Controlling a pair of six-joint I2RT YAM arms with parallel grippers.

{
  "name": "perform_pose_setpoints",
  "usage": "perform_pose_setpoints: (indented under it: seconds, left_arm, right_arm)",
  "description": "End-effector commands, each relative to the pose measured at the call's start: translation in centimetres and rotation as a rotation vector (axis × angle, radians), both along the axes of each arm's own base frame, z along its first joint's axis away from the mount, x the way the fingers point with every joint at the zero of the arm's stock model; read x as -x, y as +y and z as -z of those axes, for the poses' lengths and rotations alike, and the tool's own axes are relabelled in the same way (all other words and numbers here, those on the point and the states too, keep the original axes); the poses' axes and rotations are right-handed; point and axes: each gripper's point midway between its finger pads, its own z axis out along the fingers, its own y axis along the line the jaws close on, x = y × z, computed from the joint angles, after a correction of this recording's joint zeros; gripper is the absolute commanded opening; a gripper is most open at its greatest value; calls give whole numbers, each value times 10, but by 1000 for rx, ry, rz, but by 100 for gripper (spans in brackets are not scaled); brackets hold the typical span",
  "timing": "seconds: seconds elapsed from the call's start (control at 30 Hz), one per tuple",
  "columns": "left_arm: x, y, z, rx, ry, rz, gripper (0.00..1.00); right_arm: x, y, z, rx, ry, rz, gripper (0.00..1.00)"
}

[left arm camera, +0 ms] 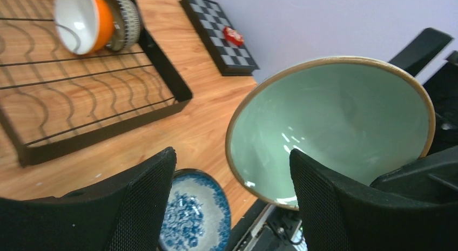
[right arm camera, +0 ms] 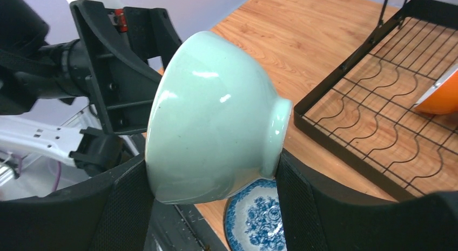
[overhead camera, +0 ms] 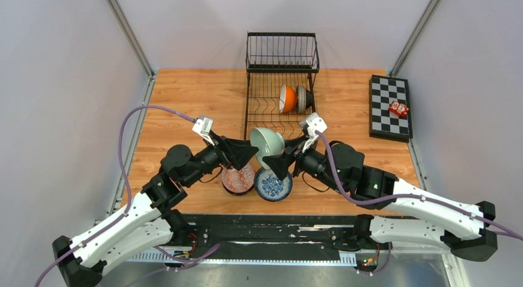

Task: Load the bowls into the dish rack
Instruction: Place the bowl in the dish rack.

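Grip sits with the right hand (right arm camera: pixel 210 162), clamped across the pale green bowl (right arm camera: pixel 216 116), one finger on its wall and one at its foot; holding it on edge probably suits the upright slots of the dish rack (overhead camera: pixel 282 52) just beyond. The left hand (left arm camera: pixel 231 154) is spread wide by the rim, grasping nothing. Beneath, a red-patterned bowl (overhead camera: pixel 238 179) and a blue-and-white bowl (overhead camera: pixel 273 185) lie on the surface (overhead camera: pixel 185 102); an orange bowl (overhead camera: pixel 287 99) stands racked already
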Motion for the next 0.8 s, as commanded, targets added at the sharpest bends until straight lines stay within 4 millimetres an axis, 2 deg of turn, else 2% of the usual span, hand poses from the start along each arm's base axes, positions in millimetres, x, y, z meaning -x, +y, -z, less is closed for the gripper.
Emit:
perform_pose_setpoints:
  seconds: [0.0,0.17,0.3,0.47,0.77]
  left_arm:
    - [-13,30,-3,-94,6,-155,79]
    - [-14,61,-5,-196,8,-264,79]
    - [-7,80,-13,-263,-33,-297,80]
    - [3,102,-13,-371,-66,-314,80]
    - [18,126,0,-481,-85,-317,81]
  right_arm:
    - [-19,-6,-40,-43,-88,98,3]
    - [-43,-3,-36,47,-123,195,3]
    - [-64,5,-27,117,-132,251,3]
    - [-96,9,-15,185,-132,345,2]
    - [-154,23,22,257,-68,440,3]
